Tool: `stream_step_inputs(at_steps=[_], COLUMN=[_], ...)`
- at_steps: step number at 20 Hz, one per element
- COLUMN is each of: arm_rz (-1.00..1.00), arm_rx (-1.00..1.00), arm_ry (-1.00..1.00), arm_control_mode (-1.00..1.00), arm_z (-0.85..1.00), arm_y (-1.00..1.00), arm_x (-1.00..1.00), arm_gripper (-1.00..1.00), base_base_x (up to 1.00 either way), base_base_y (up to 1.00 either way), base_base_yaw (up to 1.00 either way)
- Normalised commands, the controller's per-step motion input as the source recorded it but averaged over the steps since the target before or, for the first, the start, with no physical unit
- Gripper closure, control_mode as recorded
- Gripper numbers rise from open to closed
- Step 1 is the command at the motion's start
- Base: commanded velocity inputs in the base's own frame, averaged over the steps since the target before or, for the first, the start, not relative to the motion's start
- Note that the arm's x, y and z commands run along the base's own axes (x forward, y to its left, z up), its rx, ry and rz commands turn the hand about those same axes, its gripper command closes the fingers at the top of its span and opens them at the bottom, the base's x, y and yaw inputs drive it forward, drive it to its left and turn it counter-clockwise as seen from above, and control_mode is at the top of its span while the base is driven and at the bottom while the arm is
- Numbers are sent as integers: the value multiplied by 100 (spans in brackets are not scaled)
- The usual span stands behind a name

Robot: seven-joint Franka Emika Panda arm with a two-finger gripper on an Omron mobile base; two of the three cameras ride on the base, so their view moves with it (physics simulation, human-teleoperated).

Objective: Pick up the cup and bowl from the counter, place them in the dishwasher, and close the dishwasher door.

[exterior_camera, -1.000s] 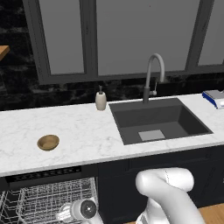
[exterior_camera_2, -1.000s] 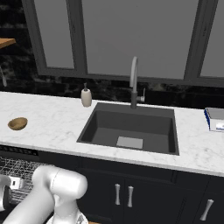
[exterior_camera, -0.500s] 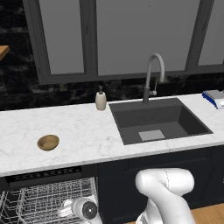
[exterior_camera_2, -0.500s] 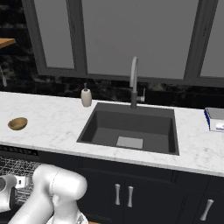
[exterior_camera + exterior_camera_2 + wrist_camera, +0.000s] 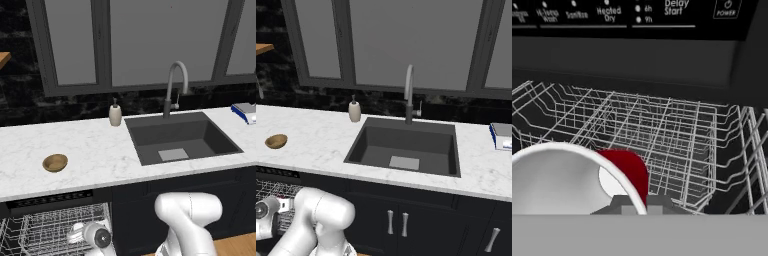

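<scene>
The red cup [image 5: 624, 170], with its white rim and white inside, lies tipped just in front of the hand camera, over the white wire rack [image 5: 677, 135] of the open dishwasher [image 5: 45, 232]. My gripper [image 5: 637, 206] is shut on the cup's wall, low in front of the rack [image 5: 75, 234]. Above the rack runs the dishwasher's black control strip [image 5: 612, 15]. The tan bowl [image 5: 55, 162] sits on the white marble counter [image 5: 100, 150] left of the sink, also seen as the bowl [image 5: 276, 141] at the far left. The dishwasher door is out of view.
A beige soap dispenser [image 5: 115, 115] stands by the dark sink [image 5: 180, 137] with its curved faucet [image 5: 172, 90]. A blue and white object [image 5: 245, 111] lies at the counter's right end. Dark cabinets with silver handles [image 5: 396, 222] are below the sink.
The hand with the cup has edged slightly up and inward over the rack. The bowl has not moved.
</scene>
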Motion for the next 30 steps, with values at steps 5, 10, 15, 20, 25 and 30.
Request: stream_step_inputs(at_steps=[5, 10, 15, 20, 25, 30], arm_rz=[0, 0, 0, 0, 0, 0], arm_rx=[0, 0, 1, 0, 1, 11], arm_ry=[-2, -6, -4, -3, -1, 0], arm_control_mode=[-100, -100, -100, -100, -100, -100], arm_z=[-27, -32, -14, -3, -34, -84], arm_y=[0, 11, 3, 3, 0, 0], arm_x=[31, 29, 17, 35, 40, 18], arm_gripper=[100, 100, 100, 100, 100, 100], base_base_x=[0, 0, 0, 0, 0, 0], base_base_y=[0, 0, 0, 0, 0, 0], base_base_yaw=[0, 0, 0, 0, 0, 0])
